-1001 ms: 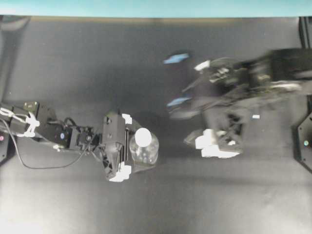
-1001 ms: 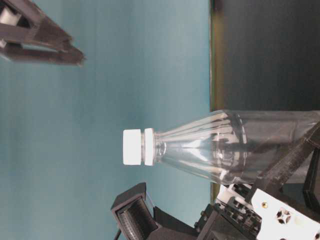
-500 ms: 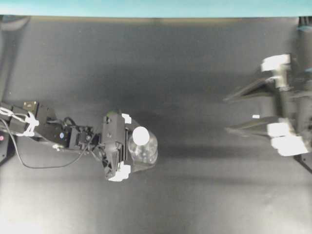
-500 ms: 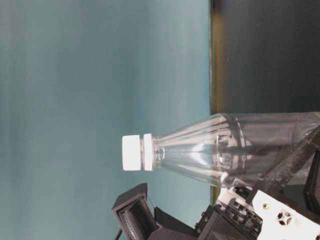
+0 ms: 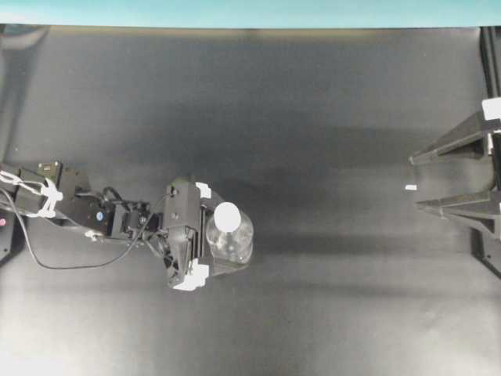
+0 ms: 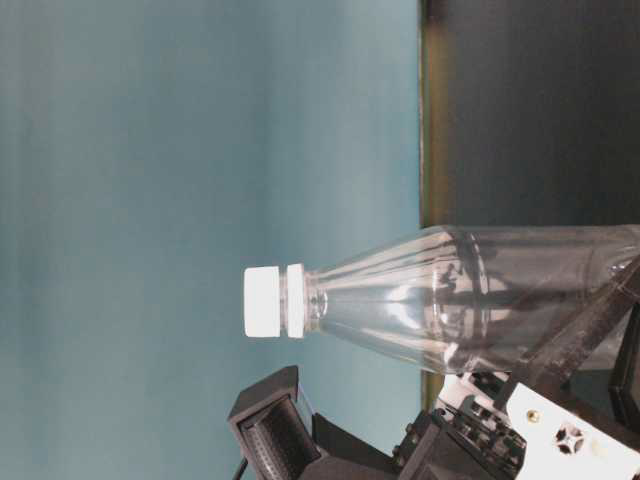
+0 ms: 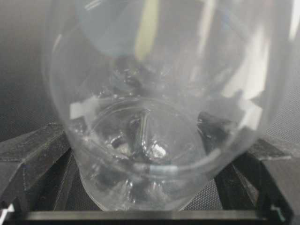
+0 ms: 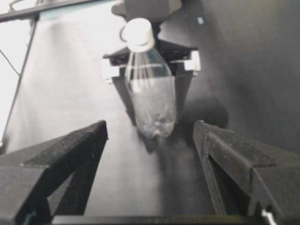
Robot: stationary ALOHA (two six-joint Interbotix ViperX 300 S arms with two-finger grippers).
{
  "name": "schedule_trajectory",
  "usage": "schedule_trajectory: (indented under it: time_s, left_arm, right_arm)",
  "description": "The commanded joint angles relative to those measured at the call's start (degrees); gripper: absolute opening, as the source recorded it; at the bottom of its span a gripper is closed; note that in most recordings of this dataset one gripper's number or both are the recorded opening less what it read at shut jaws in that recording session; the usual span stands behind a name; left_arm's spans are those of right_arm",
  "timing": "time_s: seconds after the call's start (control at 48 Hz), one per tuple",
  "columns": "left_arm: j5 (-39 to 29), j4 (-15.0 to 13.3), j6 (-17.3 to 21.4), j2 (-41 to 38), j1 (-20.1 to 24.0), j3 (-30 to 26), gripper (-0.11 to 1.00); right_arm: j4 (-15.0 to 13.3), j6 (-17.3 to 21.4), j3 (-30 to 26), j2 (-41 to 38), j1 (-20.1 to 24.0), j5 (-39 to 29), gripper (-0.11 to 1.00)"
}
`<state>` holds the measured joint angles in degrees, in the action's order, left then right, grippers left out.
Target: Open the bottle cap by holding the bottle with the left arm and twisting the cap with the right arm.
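Looking from overhead, the bottle [image 5: 230,237] is standing on the dark desk [image 5: 313,117], with the left pincer [image 5: 201,235] spread wide around its body; the right pincer [image 5: 450,178] is gaping empty at the far edge, well apart. At table level, the bottle cap [image 6: 264,301] is sitting exposed. Through the left wrist camera, fingers [image 7: 33,154] are flanking the bottle's base. Through the right wrist camera, fingers [image 8: 70,154] are framing the distant bottle. Judging the approach: descend centred over the cap before closing.

Dark table [image 5: 313,117], teal wall [image 6: 150,200]
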<state>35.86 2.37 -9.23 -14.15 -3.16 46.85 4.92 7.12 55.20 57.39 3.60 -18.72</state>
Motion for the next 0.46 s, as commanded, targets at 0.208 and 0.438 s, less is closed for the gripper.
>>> schedule_trajectory:
  time_s: [0.208, 0.438]
  left_arm:
    - [0.18, 0.18, 0.18, 0.7, 0.09, -0.35, 0.97]
    - [0.44, 0.18, 0.44, 0.79, -0.26, -0.53, 0.97]
  right_arm:
    - [-0.09, 0.26, 1.23, 2.11, 0.62, 2.02, 0.72]
    - [0.09, 0.88, 3.6, 4.48, -0.26, 2.2, 0.72]
